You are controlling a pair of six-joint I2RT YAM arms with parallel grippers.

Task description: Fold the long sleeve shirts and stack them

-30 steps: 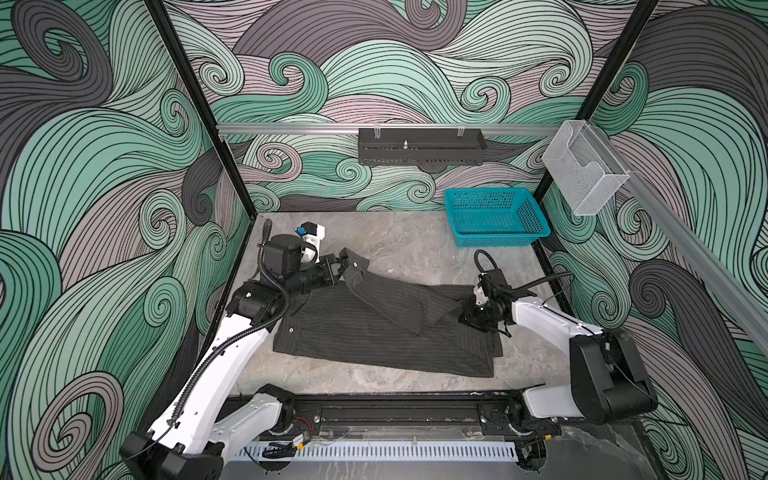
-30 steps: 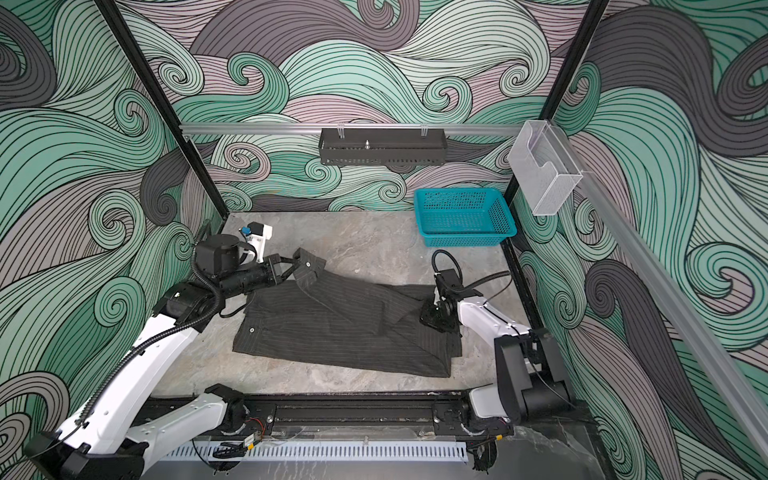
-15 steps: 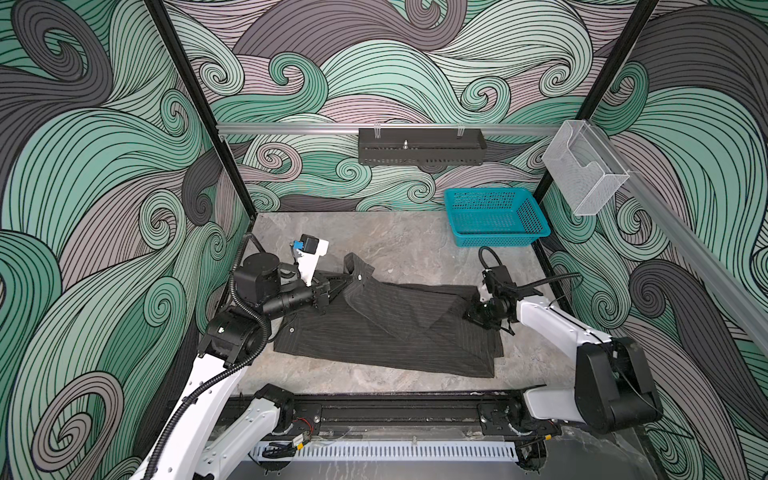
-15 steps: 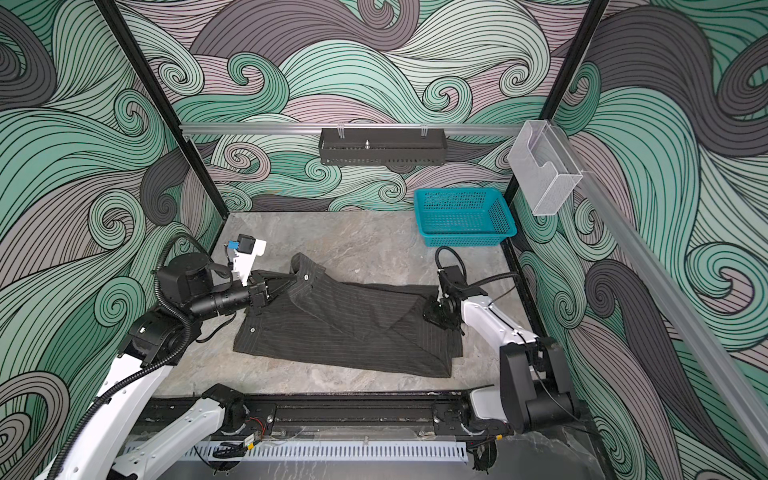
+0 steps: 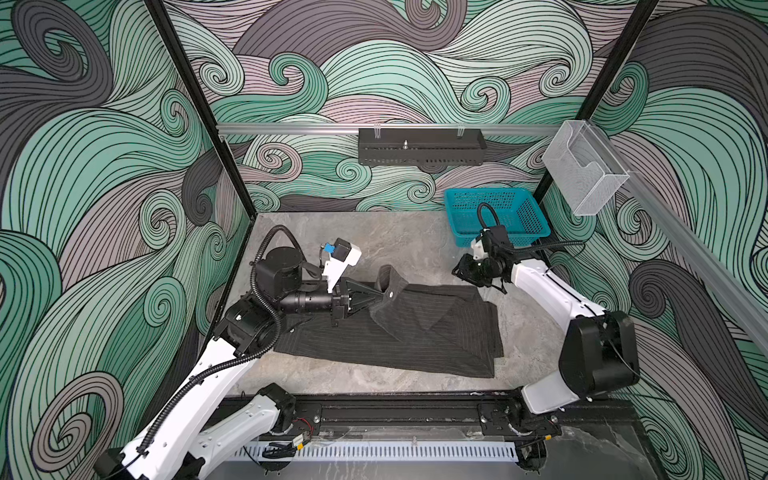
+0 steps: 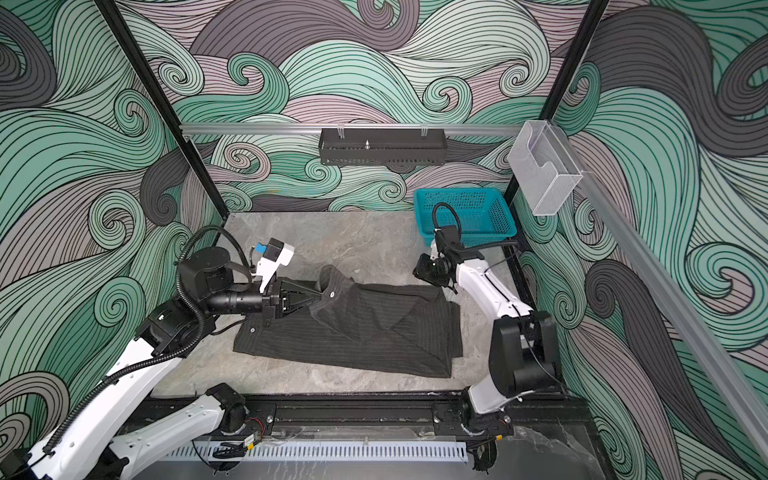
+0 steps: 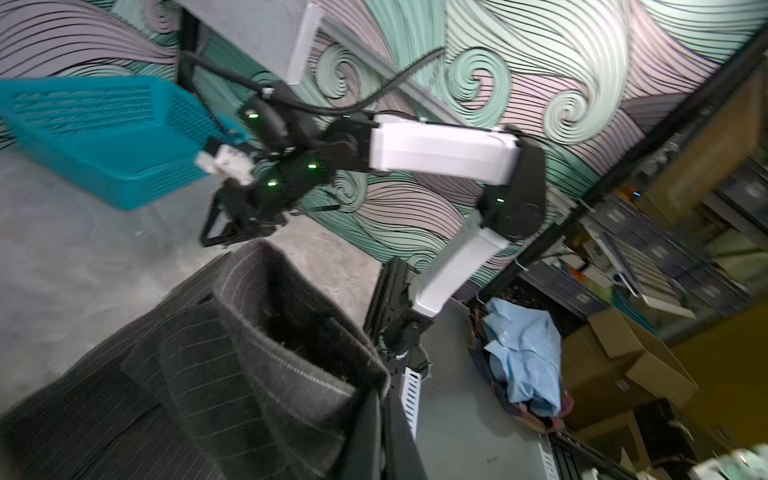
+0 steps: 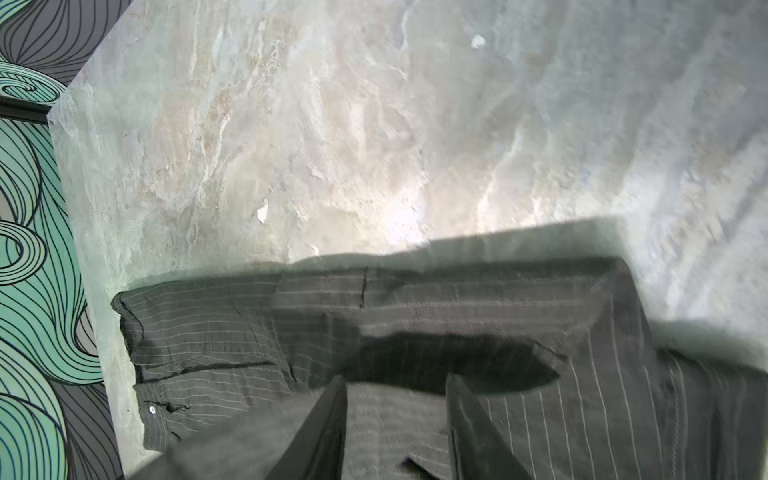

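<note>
**A:** What is the left claw doing?

**B:** The left claw is clamped tight on a sleeve cuff. It has carried the cuff in over the dark pinstriped shirt. A second ago it stood farther out toward ten o'clock.

**A:** And the other?

**B:** The right claw, jaws parted and empty, has lifted off the shirt's three o'clock edge toward the teal basket at one o'clock. The shirt lies mid-worktop. The sleeve fold looks under way, the body already folded in half lengthwise.
</note>
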